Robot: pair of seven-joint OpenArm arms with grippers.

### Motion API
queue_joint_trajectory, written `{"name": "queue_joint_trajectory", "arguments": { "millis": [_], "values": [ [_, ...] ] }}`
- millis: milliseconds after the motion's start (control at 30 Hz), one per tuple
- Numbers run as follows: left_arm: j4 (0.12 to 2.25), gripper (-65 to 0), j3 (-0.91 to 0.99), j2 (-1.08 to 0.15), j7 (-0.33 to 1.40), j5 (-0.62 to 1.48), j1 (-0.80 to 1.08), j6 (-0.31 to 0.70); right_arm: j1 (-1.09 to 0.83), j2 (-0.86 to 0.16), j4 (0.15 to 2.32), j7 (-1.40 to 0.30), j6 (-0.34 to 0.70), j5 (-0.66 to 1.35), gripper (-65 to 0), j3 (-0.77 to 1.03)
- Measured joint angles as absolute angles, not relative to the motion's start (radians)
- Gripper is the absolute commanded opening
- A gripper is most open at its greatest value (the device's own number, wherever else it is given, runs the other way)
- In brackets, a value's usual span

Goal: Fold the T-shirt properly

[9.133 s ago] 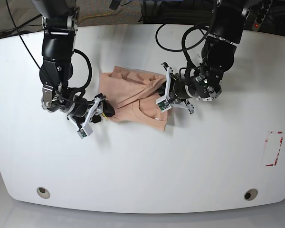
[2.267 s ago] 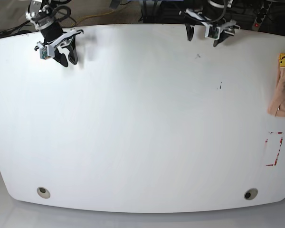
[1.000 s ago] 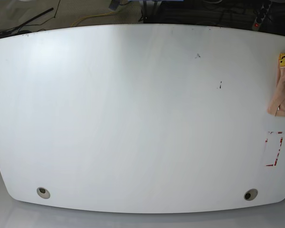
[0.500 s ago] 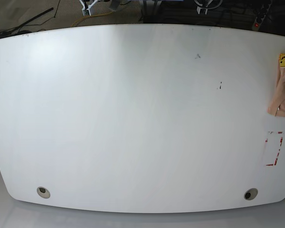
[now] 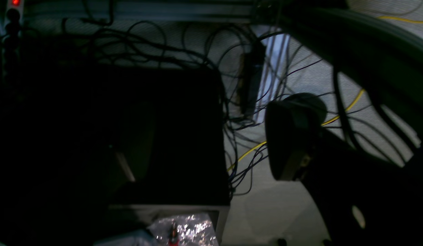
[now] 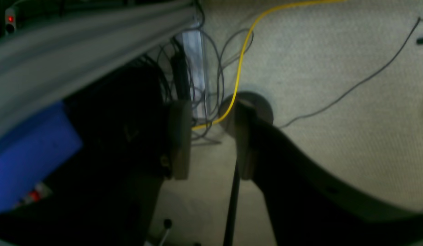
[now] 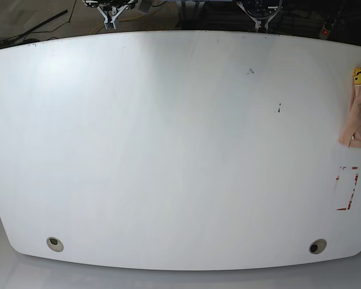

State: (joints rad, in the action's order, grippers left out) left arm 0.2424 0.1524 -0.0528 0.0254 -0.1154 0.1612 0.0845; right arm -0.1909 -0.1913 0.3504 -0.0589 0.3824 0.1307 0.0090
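- The T-shirt (image 7: 358, 117) lies folded at the worktop (image 7: 168, 150)'s right edge.
- The left gripper (image 5: 204, 143) is spread wide, empty, beyond the worktop's far edge.
- The right gripper (image 6: 211, 140) stands partly apart, holding nothing, over floor cables.

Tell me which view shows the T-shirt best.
The base view: the T-shirt lies at the table's right edge, partly cut off, yellow face print visible. Both wrist views show only floor and cables, no shirt.
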Motion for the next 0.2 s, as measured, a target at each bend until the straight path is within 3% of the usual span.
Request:
{"name": "queue_joint_trajectory", "arguments": {
  "millis": [200],
  "values": [
    [0.239,-18.5,0.152,-0.051,0.029,-0.115,0.166,0.081,-0.188,-0.191,0.350,-0.060,0.385,0.131,-45.0,0.008]
  ]
}}
